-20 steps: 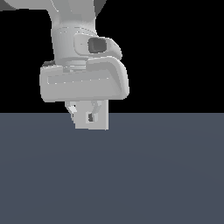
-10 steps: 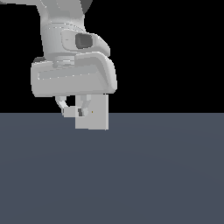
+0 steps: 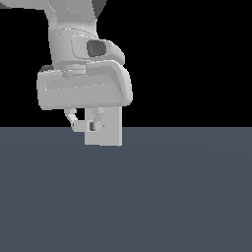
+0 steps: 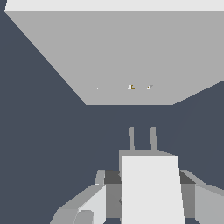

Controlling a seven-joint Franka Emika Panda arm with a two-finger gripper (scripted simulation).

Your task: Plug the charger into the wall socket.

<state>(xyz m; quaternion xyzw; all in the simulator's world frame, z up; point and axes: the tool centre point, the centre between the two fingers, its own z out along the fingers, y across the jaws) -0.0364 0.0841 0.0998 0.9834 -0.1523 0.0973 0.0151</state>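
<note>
1. Above the dark floor (image 3: 172, 197), gripper (image 3: 83, 123) carries the charger (image 4: 151, 188); jaws pinch it from both sides, prongs (image 4: 142, 138) leading.
2. Wall socket (image 3: 110, 128) stands upright just past the fingers; in the wrist view its face (image 4: 122, 52) fills the space ahead, prongs not yet touching it.
3. Two small yellowish marks (image 4: 140, 87) on the panel sit nearly in line with the prongs — likely the holes.
4. Step in hand, as judged: final approach and insertion.
5. To do it well: keep prongs square to the panel, correct any sideways offset first, advance straight and slowly, hold the pinch firm until seated.
</note>
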